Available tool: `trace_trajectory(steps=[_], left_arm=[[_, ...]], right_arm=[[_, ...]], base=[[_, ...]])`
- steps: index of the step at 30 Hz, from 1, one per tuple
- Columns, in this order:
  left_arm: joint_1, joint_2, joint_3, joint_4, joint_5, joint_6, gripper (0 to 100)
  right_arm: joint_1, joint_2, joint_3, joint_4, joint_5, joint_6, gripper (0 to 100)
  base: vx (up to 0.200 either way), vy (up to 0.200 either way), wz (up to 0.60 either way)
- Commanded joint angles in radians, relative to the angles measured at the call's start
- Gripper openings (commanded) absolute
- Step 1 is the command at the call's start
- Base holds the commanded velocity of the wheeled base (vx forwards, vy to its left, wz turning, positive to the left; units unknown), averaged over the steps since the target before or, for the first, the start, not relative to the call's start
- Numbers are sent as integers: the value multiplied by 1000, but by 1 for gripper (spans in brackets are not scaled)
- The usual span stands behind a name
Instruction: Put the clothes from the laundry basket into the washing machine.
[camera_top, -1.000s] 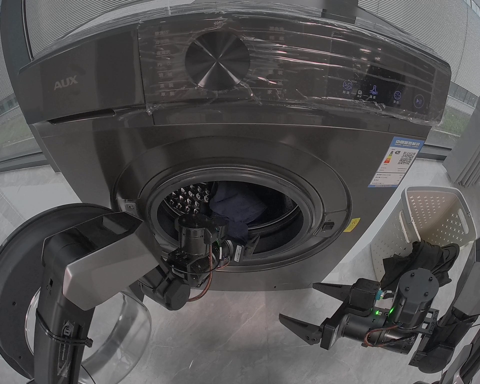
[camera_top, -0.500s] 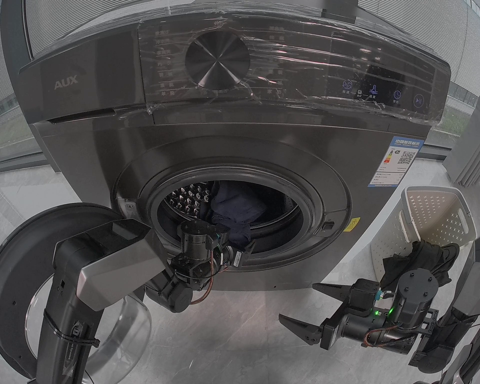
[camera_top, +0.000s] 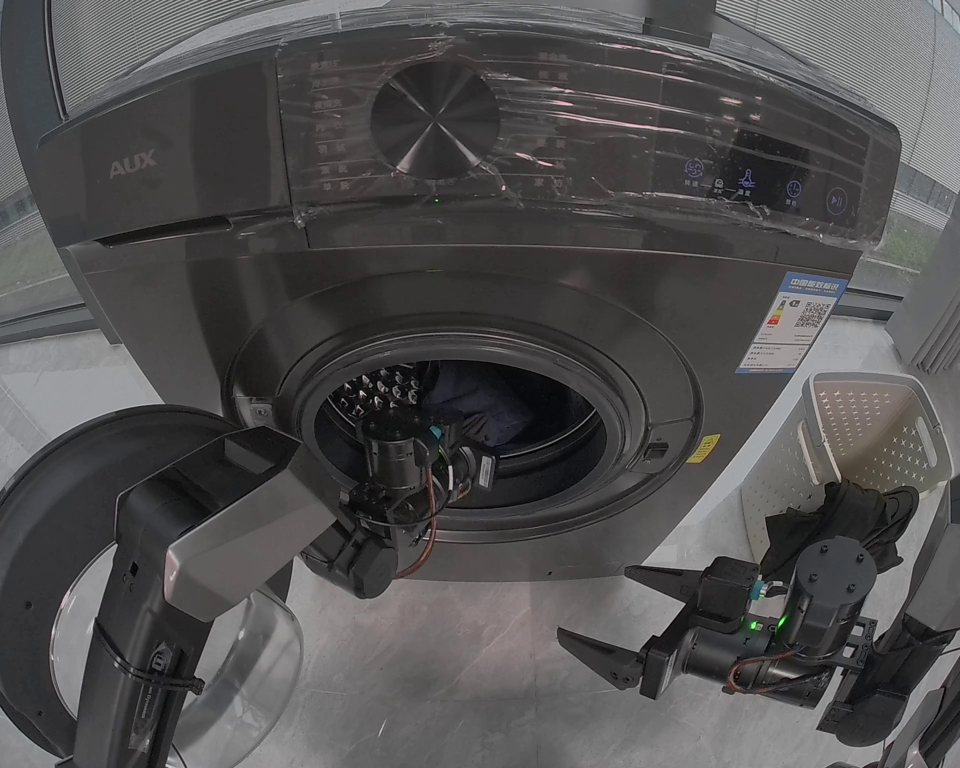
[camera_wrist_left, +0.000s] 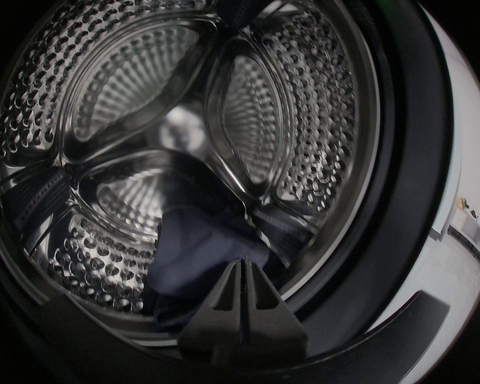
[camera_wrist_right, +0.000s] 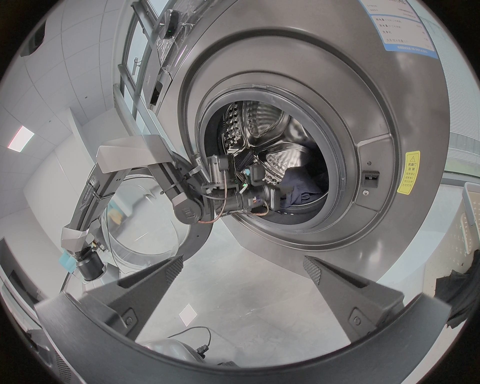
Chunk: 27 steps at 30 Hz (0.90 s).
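Observation:
The grey washing machine (camera_top: 560, 290) stands with its round opening clear. My left gripper (camera_wrist_left: 243, 272) is inside the mouth of the steel drum (camera_wrist_left: 250, 125), shut on a navy garment (camera_wrist_left: 200, 255) that lies low in the drum. The head view has this gripper (camera_top: 490, 462) at the opening's lower left, with the garment (camera_top: 485, 400) behind it. My right gripper (camera_top: 596, 604) hangs open above the floor, right of the machine, with nothing in it. Behind it is the white laundry basket (camera_top: 880, 420), with dark clothes (camera_top: 840, 515) draped over its front rim.
The machine's round door (camera_top: 60, 520) is swung open at the left, its glass bowl (camera_top: 240, 660) beside my left arm. Grey floor (camera_top: 480, 660) lies bare between the machine's front and my right gripper. A window and wall stand behind the basket.
My left gripper has moved up and deeper into the drum mouth, closing on the navy garment. The right arm and the basket clothes have not moved.

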Motion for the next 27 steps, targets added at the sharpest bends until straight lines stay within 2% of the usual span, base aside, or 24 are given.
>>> trace_trajectory(steps=[1, 7, 9, 13, 15, 21, 22, 27], left_arm=[[15, 7, -95, -6, 8, -22, 0], [27, 47, -184, -10, 13, -44, 0], [38, 84, -244, -18, 24, -59, 0], [38, 136, -315, -36, 28, -61, 0], [40, 128, -284, -35, 41, -61, 0], [21, 12, -95, -4, 30, -56, 0], [10, -8, -69, 2, 28, -56, 100], [-17, -103, 52, 62, 18, -42, 100]], right_arm=[[0, 2, -1, 0, 0, 0, 100], [2, 5, -1, 0, 0, 2, 100], [5, 5, -1, 0, 0, 2, 100], [5, 11, -1, -2, 0, 2, 100], [5, 11, 0, -2, 0, 2, 100], [5, 11, 0, 0, 0, 2, 100], [5, 11, -1, -2, 0, 2, 100], [8, 11, -1, 0, 0, 2, 100]], base=[[0, 0, 0], [0, 0, 0], [0, 0, 0], [0, 0, 0], [0, 0, 0], [0, 0, 0], [0, 0, 0], [0, 0, 0]])
